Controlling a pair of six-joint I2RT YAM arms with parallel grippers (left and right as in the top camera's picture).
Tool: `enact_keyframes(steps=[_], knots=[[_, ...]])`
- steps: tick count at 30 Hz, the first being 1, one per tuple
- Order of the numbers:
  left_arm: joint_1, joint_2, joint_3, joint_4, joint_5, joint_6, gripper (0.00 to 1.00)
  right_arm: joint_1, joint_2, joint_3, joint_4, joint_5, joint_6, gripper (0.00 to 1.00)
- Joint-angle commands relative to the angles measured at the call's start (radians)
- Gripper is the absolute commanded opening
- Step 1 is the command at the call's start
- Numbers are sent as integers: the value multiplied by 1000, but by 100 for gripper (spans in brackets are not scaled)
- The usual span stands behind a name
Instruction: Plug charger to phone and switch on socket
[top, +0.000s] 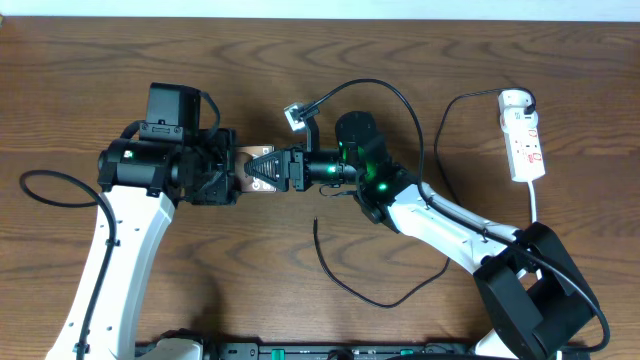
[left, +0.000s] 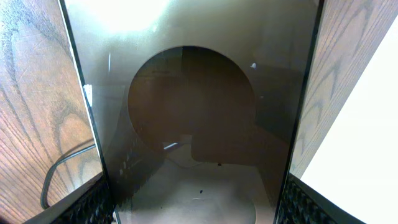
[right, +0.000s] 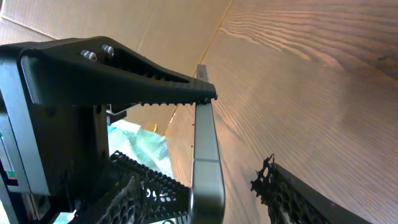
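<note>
Phone (top: 250, 186) between my left hand (top: 232, 172) and right hand (top: 268, 168) | socket (top: 524, 140) far right, behind | charger (top: 340, 283) before my right hand, on worktop (top: 300, 60)

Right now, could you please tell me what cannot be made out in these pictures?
- Phone port: overhead, covered by left claw and right claw.
- Socket switch position: overhead, too small.
- Charger plug tip detail: overhead, too small; outside both wrist views.
- Phone lettering: left wrist, lost in glare and reflections.
</note>
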Motion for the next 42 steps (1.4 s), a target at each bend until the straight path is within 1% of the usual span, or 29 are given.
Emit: enact_keyframes(steps=[1,7,9,11,12,16,19,21,28,38,42], knots=[[-25,-3,5,5,-14,-7,7,16,-2,11,0,8,-3,60],[-48,10,5,5,-32,-8,7,24,-2,11,-1,12,-4,60],[-48,16,5,6,-32,-8,7,27,-2,11,-1,12,-4,58],[-48,20,5,12,-32,-7,7,30,-2,11,-1,12,-4,44],[-48,21,5,13,-31,-8,7,30,-2,11,-1,13,-4,40],[-48,22,5,21,-31,-7,7,30,-2,11,-1,19,-4,38],[-48,22,5,24,-28,-7,7,30,-2,11,-1,23,-4,31],[-48,22,5,24,-28,-7,7,30,-2,11,-1,23,-4,29],[-48,22,5,24,-28,5,7,30,-2,11,-1,23,-4,24],[-48,22,5,24,-29,8,7,30,-2,11,-1,23,-4,13],[-48,22,5,24,-29,8,7,29,-2,11,-1,23,-4,3]])
